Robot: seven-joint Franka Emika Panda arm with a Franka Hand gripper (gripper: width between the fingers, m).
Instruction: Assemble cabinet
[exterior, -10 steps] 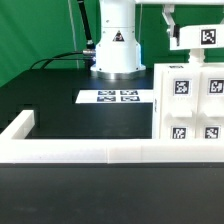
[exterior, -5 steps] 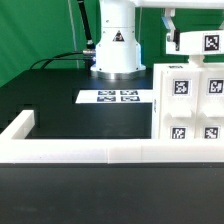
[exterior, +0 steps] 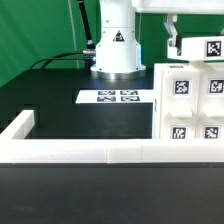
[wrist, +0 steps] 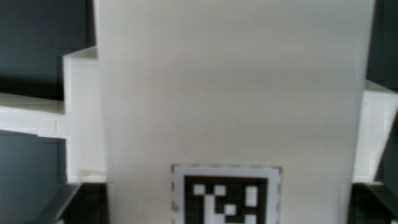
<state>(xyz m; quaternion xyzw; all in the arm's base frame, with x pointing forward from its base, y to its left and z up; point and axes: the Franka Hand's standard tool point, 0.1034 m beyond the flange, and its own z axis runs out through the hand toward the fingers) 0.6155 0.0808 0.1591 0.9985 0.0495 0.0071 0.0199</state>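
The cabinet body [exterior: 190, 100] is a boxy white unit with several square tag markers and stands at the exterior view's right on the black table. My gripper [exterior: 174, 40] is just above its top, shut on a white cabinet panel [exterior: 200, 47] with a tag on its face. The panel hangs a little above the body and runs off the picture's right edge. In the wrist view this panel [wrist: 222, 90] fills the middle, its tag [wrist: 228, 195] close to the jaws. Parts of the white body [wrist: 71, 100] show behind it. The fingers are mostly hidden.
The marker board [exterior: 118, 97] lies flat on the table in front of the robot base [exterior: 117, 50]. A long low white border rail [exterior: 80, 152] runs along the front and turns back at the left. Black cables [exterior: 60, 58] lie behind, by a green curtain.
The gripper has moved the held panel a little lower, closer to the cabinet body's top. Nothing else has moved.
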